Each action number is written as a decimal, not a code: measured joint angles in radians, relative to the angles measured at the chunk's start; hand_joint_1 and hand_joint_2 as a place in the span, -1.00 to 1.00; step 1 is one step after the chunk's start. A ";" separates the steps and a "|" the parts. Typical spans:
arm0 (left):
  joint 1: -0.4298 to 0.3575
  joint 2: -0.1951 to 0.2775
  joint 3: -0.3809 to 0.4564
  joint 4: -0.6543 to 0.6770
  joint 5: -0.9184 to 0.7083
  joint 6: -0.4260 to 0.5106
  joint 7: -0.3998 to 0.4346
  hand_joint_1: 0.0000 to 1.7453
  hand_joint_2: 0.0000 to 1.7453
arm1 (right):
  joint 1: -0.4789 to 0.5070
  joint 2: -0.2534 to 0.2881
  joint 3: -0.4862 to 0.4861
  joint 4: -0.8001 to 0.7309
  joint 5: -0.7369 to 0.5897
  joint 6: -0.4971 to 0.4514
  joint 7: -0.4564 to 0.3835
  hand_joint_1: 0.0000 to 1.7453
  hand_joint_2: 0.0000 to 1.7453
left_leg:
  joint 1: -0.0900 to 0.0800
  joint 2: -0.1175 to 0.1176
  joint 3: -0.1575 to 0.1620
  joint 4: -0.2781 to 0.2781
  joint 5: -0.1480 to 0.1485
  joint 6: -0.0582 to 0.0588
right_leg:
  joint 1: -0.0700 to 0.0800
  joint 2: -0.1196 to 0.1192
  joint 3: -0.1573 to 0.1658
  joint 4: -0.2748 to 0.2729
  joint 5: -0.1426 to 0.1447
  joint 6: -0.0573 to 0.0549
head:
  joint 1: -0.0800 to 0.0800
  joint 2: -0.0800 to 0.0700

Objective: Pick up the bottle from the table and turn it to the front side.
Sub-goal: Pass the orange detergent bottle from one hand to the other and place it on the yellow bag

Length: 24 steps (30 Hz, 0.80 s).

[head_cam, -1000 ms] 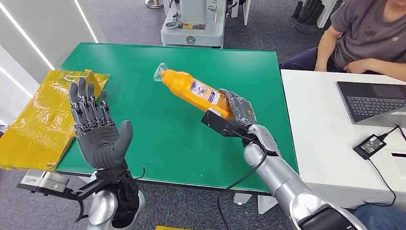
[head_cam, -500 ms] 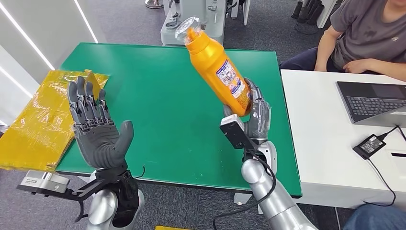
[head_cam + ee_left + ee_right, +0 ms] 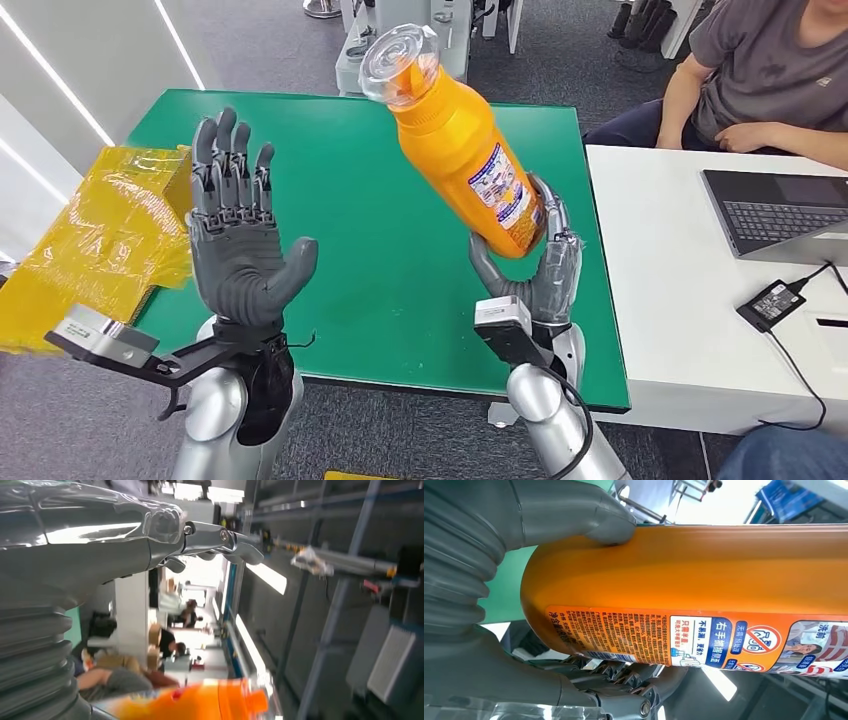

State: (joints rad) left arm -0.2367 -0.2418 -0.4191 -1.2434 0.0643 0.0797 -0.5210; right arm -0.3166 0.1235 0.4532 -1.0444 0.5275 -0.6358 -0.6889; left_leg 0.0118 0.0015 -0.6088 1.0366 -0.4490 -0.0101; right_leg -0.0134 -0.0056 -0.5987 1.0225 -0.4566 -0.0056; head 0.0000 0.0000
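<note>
The green table takes the middle of the head view, with a white desk at its right side, where a person sits near a laptop. A crumpled yellow bag lies over the table's left edge. The orange bottle is in the air above the table, tilted, its clear cap uppermost — the right hand grasps it around the base, thumb on one side, fingers on the other. The left hand is raised, palm forward, fingers spread, holding nothing — well apart from the bottle.
</note>
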 joint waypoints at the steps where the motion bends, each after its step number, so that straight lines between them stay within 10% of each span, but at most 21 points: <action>1: -0.011 0.000 -0.003 0.005 0.000 -0.021 0.012 -1.00 1.00 | 0.001 0.000 0.004 0.000 -0.001 0.009 0.000 1.00 1.00 | 0.000 0.000 0.000 0.000 0.000 0.000 | 0.000 0.000 0.000 0.000 0.000 0.000 | 0.000 0.000; 24: -0.127 0.013 -0.048 0.161 -0.004 -0.163 0.068 -1.00 1.00 | 0.004 -0.010 0.072 0.022 0.072 0.158 -0.009 1.00 1.00 | 0.000 0.000 0.000 0.000 0.000 0.000 | 0.000 0.000 0.000 0.000 0.000 0.000 | 0.000 0.000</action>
State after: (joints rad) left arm -0.3632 -0.2287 -0.4675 -1.0822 0.0607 -0.0835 -0.4530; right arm -0.3129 0.1138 0.5255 -1.0221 0.5991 -0.4778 -0.6977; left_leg 0.0118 0.0015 -0.6089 1.0366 -0.4489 -0.0102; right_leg -0.0134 -0.0055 -0.5988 1.0226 -0.4565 -0.0057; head 0.0000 0.0000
